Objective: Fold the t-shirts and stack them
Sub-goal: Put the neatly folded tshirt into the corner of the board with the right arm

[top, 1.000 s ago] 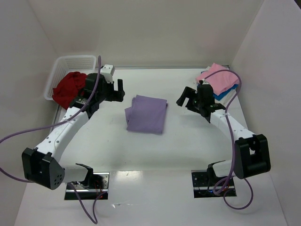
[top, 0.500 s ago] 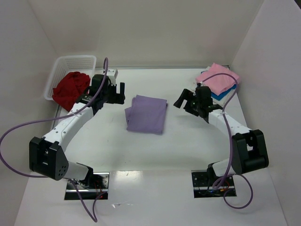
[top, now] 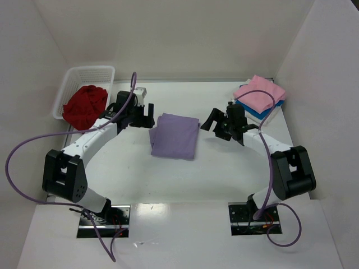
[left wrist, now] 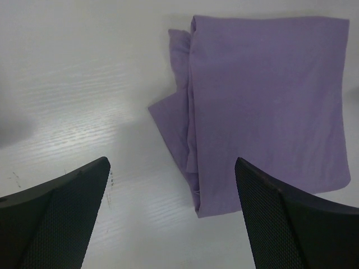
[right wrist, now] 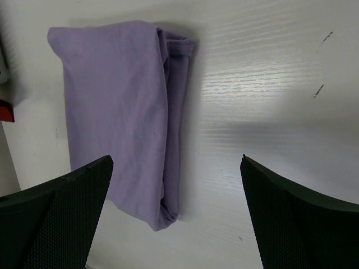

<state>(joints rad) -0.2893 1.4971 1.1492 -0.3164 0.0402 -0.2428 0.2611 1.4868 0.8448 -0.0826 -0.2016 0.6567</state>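
Lavender t-shirt [top: 175,136] lay folded and flat at the centre of the tabletop [top: 224,174]; neither arm touched it. Left end effector [top: 147,115] was at the shirt's 10 o'clock, jaws spread wide, holding nothing. Right end effector [top: 216,124] was at the shirt's 3 o'clock, also wide and empty. Both wrist views showed layered edges along one long side of the fold. Red t-shirt [top: 84,104] sat bunched in the white basket [top: 90,69] at the tabletop's 10 o'clock corner. Pink t-shirt [top: 259,93] lay folded on the blue t-shirt [top: 254,114] at 2 o'clock.
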